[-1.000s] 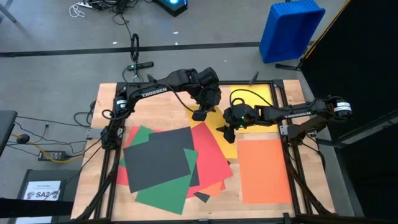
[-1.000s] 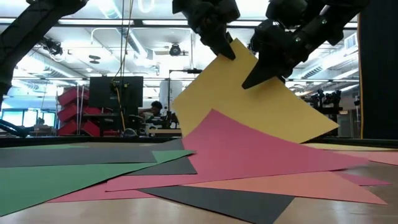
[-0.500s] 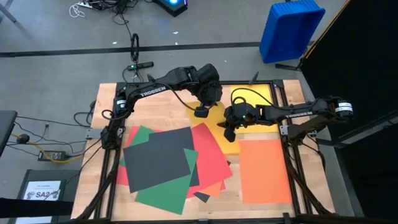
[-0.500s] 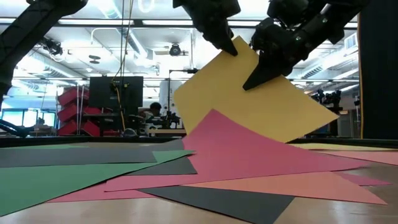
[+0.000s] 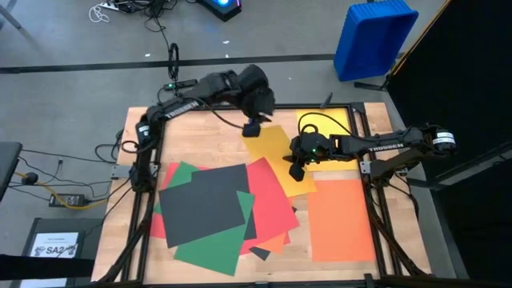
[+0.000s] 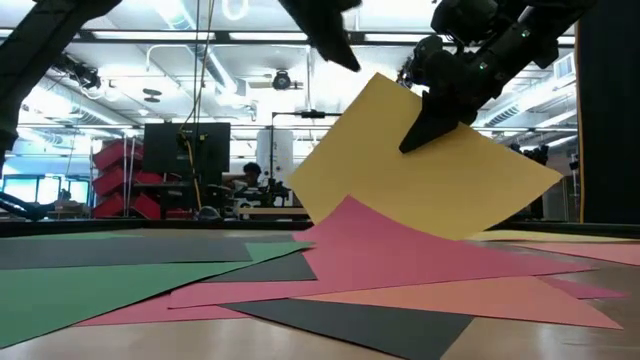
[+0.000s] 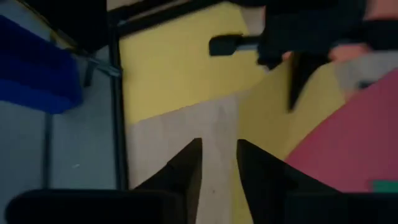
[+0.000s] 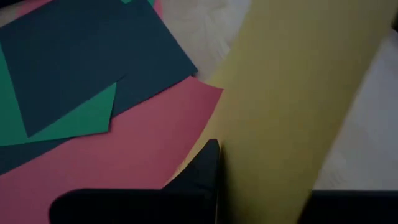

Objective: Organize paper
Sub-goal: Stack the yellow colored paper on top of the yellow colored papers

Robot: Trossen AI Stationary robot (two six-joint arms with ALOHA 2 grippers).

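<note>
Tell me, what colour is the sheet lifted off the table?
Yellow sheet, clearest in the low view, held by the right gripper.

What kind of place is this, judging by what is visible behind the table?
Probably a robotics lab or workshop: the low view shows an open hall with ceiling pipes, a dark monitor and red racks; cables and a blue bin lie on the grey floor.

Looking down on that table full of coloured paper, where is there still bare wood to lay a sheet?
Bare wood shows at the table's back left, behind the dark grey sheet, and in the near-left corner beside the green sheet. The middle is crowded with overlapping paper; the orange sheet fills the right.
</note>
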